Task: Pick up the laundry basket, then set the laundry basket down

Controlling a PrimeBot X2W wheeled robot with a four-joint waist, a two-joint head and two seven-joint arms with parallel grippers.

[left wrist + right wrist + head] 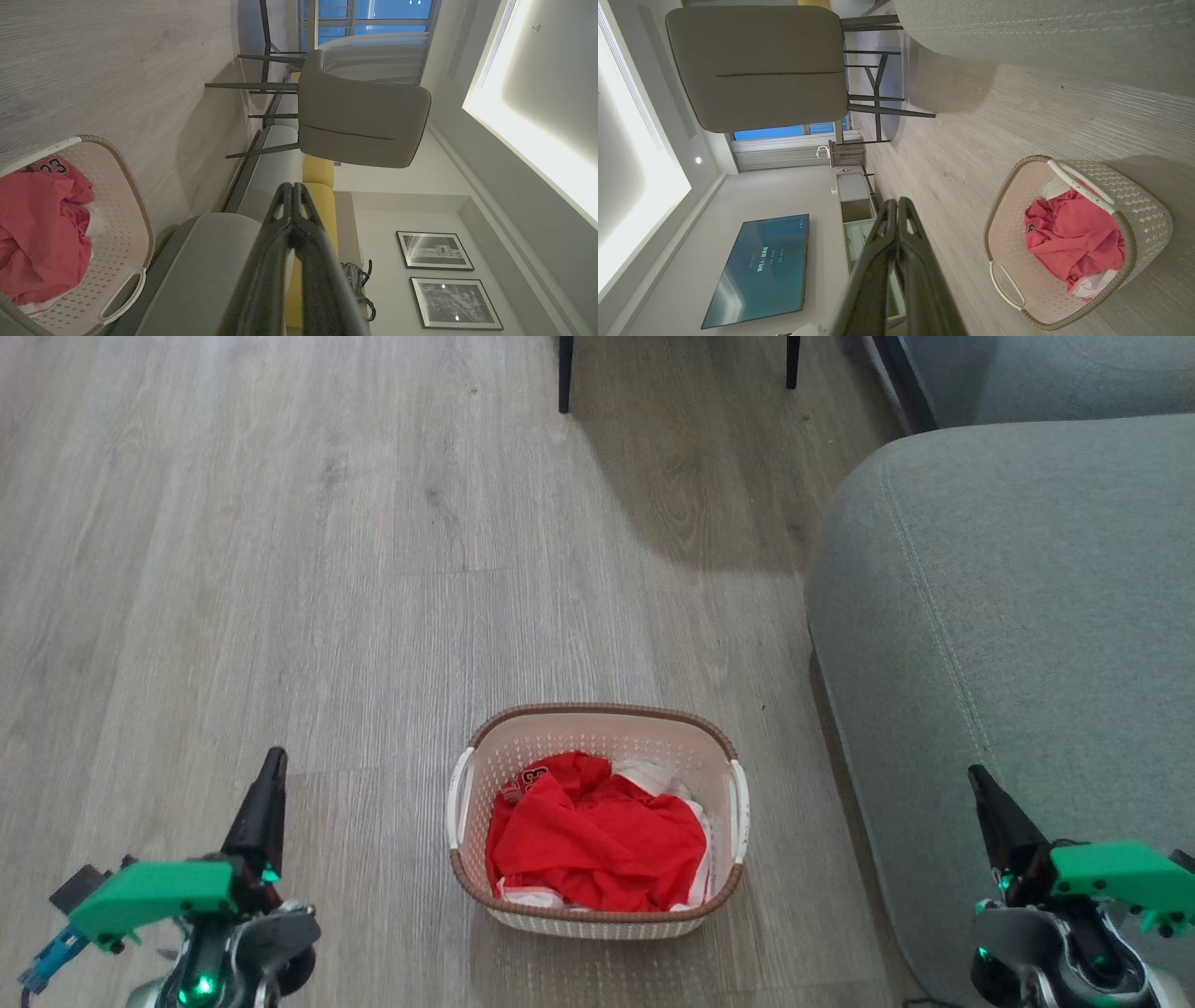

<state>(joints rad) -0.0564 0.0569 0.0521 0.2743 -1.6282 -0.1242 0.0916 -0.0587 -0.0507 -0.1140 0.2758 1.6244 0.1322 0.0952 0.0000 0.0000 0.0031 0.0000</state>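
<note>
Low at the left of the head view, the left hand (274, 767) points up with its two dark fingers pressed together on nothing; the left wrist view shows its tips meeting. At the lower right the right hand (977, 777) is the same, fingers closed against each other and empty, in front of the grey sofa (1008, 616). Between them, well apart from both, the laundry basket (597, 739) stands upright on the pale wooden floor (280, 569), near the sofa's edge but not touching it. Its brown woven-look rim (597, 708) runs all round the perforated cream wall, and a white handle (457, 798) shows on each short side. Inside lies a crumpled red garment (597, 835) with white fabric (653, 775) showing beneath and behind it; in the left wrist view the number 23 can be read on the red cloth. Two dark chair legs (565, 373) stand on the floor at the top of the head view. From the right wrist view, a grey upholstered chair (756, 65) and a wall television (761, 266) are visible beyond the closed fingers.
</note>
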